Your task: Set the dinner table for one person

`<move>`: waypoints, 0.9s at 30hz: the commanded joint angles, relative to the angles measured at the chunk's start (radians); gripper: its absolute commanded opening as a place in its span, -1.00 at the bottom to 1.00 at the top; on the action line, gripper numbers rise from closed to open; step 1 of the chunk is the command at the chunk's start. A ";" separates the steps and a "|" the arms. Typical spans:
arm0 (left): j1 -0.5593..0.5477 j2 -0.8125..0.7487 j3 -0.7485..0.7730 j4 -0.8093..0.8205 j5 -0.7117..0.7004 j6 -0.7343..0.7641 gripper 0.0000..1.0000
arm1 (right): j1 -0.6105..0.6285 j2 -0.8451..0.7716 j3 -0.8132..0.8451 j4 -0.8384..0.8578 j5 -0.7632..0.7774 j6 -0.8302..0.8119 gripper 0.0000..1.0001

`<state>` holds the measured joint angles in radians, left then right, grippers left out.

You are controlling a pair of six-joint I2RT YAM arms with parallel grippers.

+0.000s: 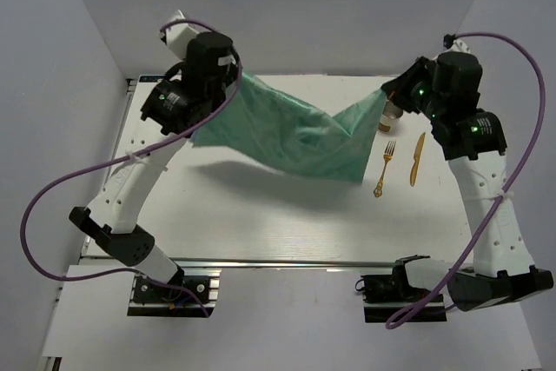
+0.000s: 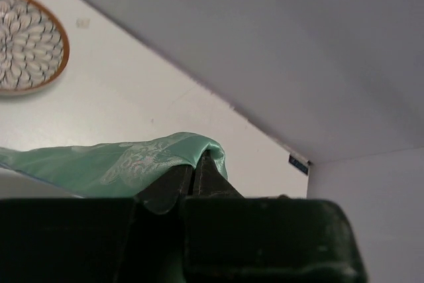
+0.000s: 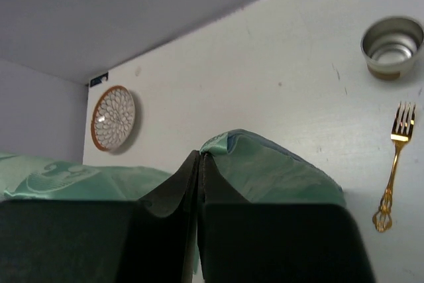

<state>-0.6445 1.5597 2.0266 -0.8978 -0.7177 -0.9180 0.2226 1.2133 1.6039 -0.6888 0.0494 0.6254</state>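
Underneath it all, the white dinner table (image 1: pixel 261 232), filling most of the overhead view, bare along the near side. Slung above it, a mint-green cloth (image 1: pixel 287 132), lifted clear, sagging in the middle and throwing a shadow on the tabletop. Pinched at its far-left corner by the left gripper (image 2: pixel 197 164), jaws closed tight on a fold of fabric. Clamped the same way at the far-right corner by the right gripper (image 3: pixel 200 160). Off toward the table's far-left corner, caught by both wrist cameras, a patterned plate (image 3: pixel 112 117) with an orange rim, not visible from overhead. Over on the right, a small metal cup (image 3: pixel 392 46), just beside the hanging right end of the cloth. Nearer than the cup, a gold fork (image 1: pixel 385 167) and, just beside it, a gold knife (image 1: pixel 418 158), lying roughly parallel. Now the danger, by judgement only: lowering straight down from here, with every chance of draping the right end over the cup and tipping it, or sweeping the fork askew. Further left, the risk of burying the plate under fabric. And with only thin folds pinched, a real chance of one corner slipping free under any sideways tug, dumping the cloth in a crumpled heap.
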 commanded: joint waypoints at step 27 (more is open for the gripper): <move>0.055 -1.110 -1.369 0.062 0.298 -0.226 0.96 | -0.034 -0.747 -0.914 0.074 -0.005 -0.093 0.78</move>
<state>-0.5957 0.5167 0.5716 -0.6827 -0.4202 -1.1263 0.1902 0.4335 0.6735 -0.6044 0.0269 0.5674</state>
